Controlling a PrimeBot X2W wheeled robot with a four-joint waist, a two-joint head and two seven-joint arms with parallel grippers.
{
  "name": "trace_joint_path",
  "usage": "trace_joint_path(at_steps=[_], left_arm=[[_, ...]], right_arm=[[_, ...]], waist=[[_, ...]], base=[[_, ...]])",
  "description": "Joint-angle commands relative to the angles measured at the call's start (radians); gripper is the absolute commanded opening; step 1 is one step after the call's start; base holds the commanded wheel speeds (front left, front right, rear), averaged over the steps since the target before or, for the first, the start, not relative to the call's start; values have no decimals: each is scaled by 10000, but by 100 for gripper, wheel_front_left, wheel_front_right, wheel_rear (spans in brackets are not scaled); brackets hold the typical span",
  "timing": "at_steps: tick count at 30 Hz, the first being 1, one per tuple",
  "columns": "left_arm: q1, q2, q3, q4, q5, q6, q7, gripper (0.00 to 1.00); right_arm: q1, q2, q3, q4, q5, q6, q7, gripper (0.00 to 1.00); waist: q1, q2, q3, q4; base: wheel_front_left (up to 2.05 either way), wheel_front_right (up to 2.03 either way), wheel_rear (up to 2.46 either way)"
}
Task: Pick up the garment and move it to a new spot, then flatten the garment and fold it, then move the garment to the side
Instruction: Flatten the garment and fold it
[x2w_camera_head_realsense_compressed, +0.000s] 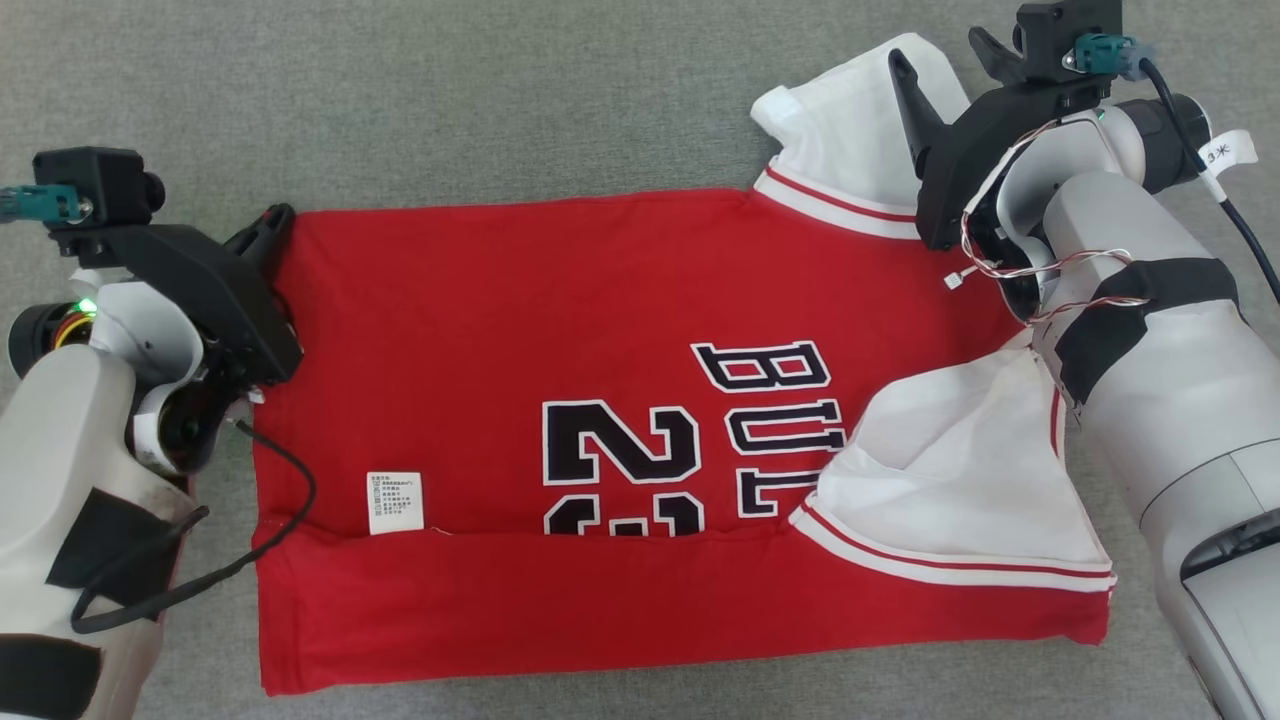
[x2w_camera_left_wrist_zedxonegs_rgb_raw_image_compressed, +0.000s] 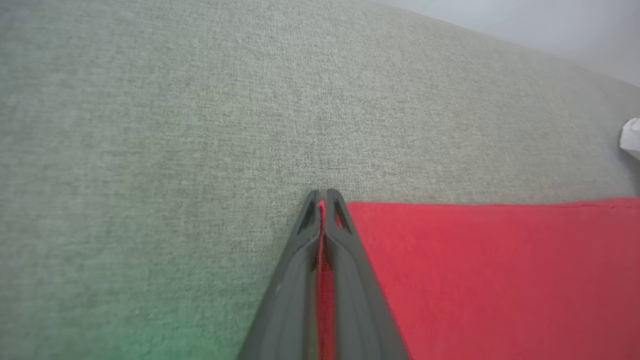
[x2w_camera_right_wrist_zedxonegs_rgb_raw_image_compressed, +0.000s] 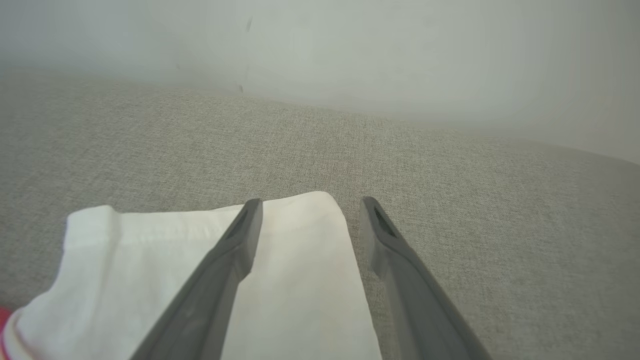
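Red jersey (x2w_camera_head_realsense_compressed: 560, 290) lies flat on grey fabric surface (x2w_camera_head_realsense_compressed: 500, 90), near hem folded up, white sleeves at robot's right. L gripper (x2w_camera_head_realsense_compressed: 275, 225) fingers clamped on its far-left corner. R gripper (x2w_camera_head_realsense_compressed: 945, 58) fingers apart: one over far sleeve (x2w_camera_head_realsense_compressed: 840, 110), other past its edge.

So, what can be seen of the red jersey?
The red jersey lies on grey cloth: striped trim, black lettering, a white label. Its near edge is folded over the print; one white sleeve lies on the body. The left gripper is shut on a corner; the open right gripper is at the far white sleeve.
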Motion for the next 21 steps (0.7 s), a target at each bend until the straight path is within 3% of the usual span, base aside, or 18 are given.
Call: trace_joint_path(at_steps=[1, 9, 19, 20, 21], left_arm=[[-2, -91, -43, -34, 15, 53, -89, 0], [-154, -154, -93, -900, 375, 157, -927, 0], [169, -212, -189, -1815, 447, 273, -1199, 0], [205, -191, -187, -1892, 444, 289, -1196, 0], [240, -173, -181, -1964, 436, 301, -1201, 0]], right_arm=[[-93, 44, 75, 38, 130, -27, 96, 100], [-441, -223, 361, 196, 135, -27, 542, 100], [-728, -601, 266, 419, -106, -26, 1433, 100], [-723, -602, 245, 438, -134, -26, 1605, 95], [-713, -593, 224, 453, -156, -26, 1733, 27]], waist=[[0, -1, 30, 59], [0, -1, 305, 386], [0, -1, 555, 678], [0, -1, 575, 680], [0, -1, 592, 675]], base=[[0, 0, 0], [0, 0, 0], [0, 0, 0], [0, 0, 0], [0, 0, 0]])
